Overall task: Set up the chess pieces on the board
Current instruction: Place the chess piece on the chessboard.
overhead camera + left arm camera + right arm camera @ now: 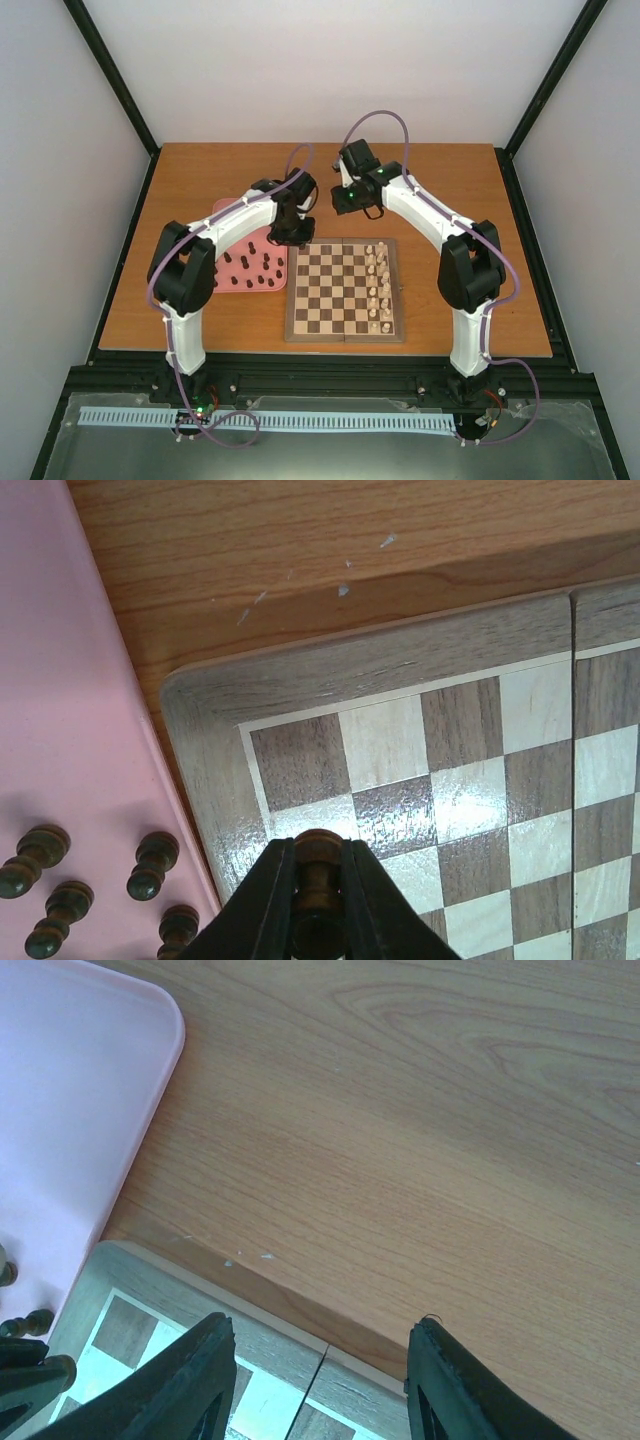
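Left jaws clamped dark brown chess piece (318,865) at checkered wooden board (400,665) corner.
Right jaws stood apart; a tilted release risked toppling.

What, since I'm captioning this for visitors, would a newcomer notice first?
The left hand pinches a dark chess piece at the far-left corner of the board. Cream pieces stand in two columns along its right side, while the other dark pieces sit scattered on the pink tray to its left. The right hand hangs open near its far edge.
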`<state>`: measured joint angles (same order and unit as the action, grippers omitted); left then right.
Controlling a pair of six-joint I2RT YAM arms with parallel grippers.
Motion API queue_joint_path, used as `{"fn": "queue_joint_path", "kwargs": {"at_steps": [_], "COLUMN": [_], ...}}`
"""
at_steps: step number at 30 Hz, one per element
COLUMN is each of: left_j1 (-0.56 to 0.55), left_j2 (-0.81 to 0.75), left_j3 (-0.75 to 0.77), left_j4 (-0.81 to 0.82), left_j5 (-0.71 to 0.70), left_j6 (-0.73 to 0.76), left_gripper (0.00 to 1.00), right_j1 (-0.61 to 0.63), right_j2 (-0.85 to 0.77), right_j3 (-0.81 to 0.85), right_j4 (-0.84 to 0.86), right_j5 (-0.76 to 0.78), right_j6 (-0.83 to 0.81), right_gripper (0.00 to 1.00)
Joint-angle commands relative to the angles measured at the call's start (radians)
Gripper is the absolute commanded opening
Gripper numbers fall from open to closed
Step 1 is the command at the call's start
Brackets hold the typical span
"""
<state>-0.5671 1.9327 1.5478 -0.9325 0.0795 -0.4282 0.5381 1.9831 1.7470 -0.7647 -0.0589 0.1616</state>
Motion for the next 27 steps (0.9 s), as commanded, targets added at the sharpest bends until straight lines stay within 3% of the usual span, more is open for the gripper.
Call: {"fn": "queue_joint_path", "kwargs": {"at_steps": [1, 27], "left_j1": [-0.016, -0.017], "left_j2": [0.023, 0.095], "left_j3": [0.046, 0.069], "left_j4": [-0.013, -0.004], "left_j5": [0.007, -0.038], "left_j6": [-0.020, -0.017], "left_gripper": [0.12, 0.17], "right_j1": [-0.013, -0.035], "right_j2": [-0.013, -0.008], "right_j3": [-0.008, -0.021], "right_j4": [0.016, 0.021], "right_j5": [0.000, -0.019], "right_j6": [-0.004, -0.008], "right_gripper": [0.48, 0.48]}}
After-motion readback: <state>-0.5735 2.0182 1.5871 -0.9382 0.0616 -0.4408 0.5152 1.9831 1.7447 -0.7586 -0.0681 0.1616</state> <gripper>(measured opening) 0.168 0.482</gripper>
